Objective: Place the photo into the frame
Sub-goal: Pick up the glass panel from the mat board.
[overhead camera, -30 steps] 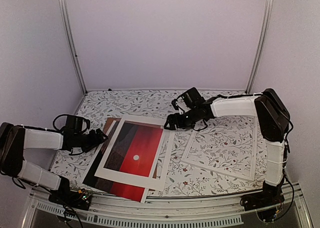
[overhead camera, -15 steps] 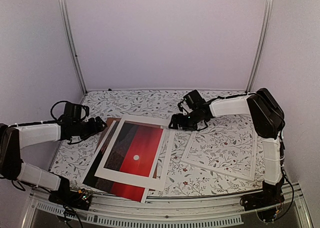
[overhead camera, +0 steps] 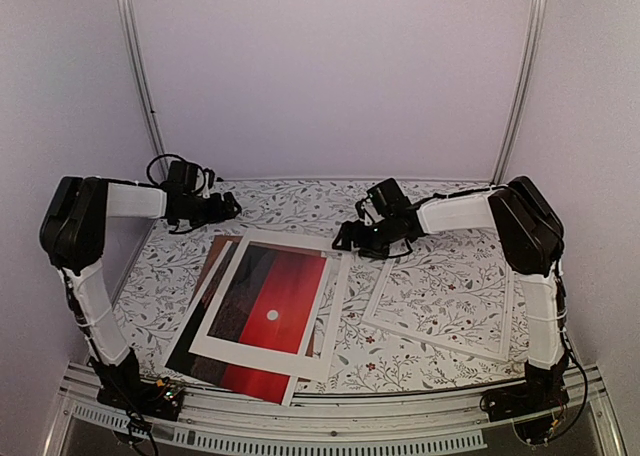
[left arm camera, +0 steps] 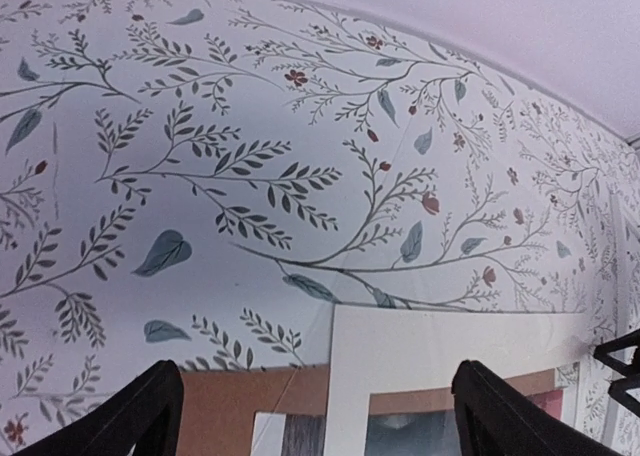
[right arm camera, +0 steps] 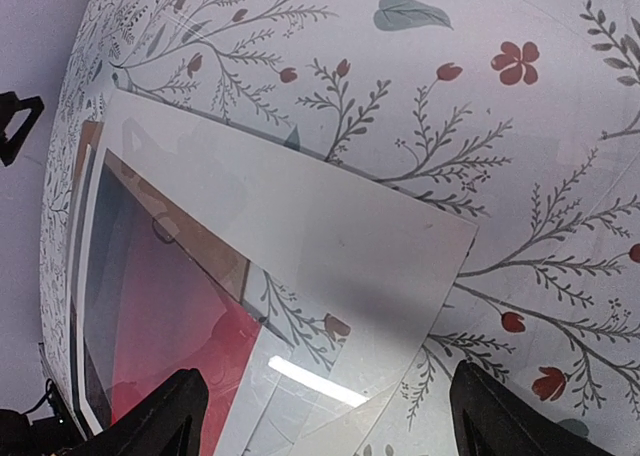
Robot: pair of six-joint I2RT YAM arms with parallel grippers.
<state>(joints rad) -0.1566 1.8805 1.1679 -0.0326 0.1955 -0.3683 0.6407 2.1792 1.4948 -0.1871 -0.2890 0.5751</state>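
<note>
Left gripper (overhead camera: 226,208) is hovering, jaws apart, beyond the photo (overhead camera: 268,301). Right gripper (overhead camera: 345,240), jaws also apart, is reaching low over the white mat (overhead camera: 300,242) covering it. The frame (overhead camera: 445,296) is lying alongside, right.

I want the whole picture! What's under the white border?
The sunset photo, seen through the window and poking out below; a brown board corner too. The photo's margins are only partly covered.

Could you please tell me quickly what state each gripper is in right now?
Left gripper: open, holding nothing.
Right gripper: open, holding nothing.
</note>
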